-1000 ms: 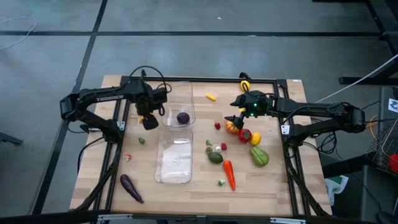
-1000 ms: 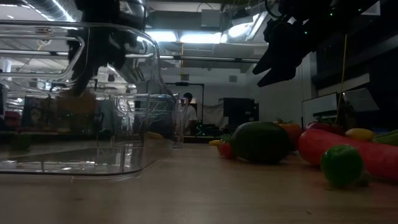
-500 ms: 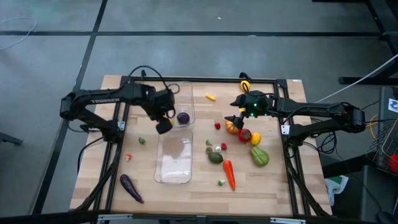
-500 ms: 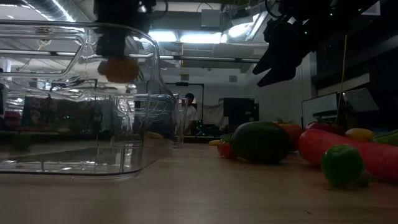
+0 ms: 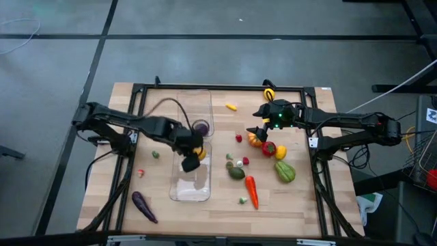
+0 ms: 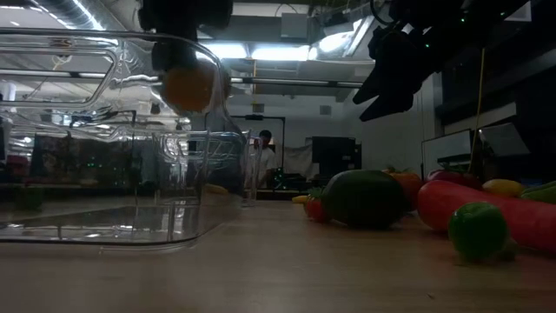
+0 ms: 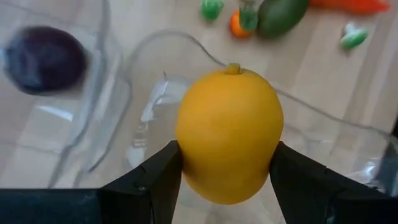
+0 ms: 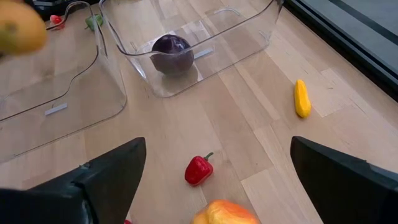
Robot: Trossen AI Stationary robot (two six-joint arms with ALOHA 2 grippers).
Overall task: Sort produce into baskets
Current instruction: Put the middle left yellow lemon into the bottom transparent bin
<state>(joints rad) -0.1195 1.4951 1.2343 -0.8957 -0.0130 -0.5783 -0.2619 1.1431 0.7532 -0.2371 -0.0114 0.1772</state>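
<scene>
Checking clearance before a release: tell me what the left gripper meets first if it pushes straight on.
Probably the bare floor of the nearer clear bin; the left gripper, its jaws clamping the yellow lemon, points into it. Depth is uncertain.

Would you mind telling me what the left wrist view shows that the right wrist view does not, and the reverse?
Only the left wrist view shows the left gripper shut on the yellow lemon above the empty bin, plus the green avocado. Only the right wrist view shows the right gripper open, the small red pepper and a small yellow piece on the table. Both show the purple round fruit lying in the other bin.
</scene>
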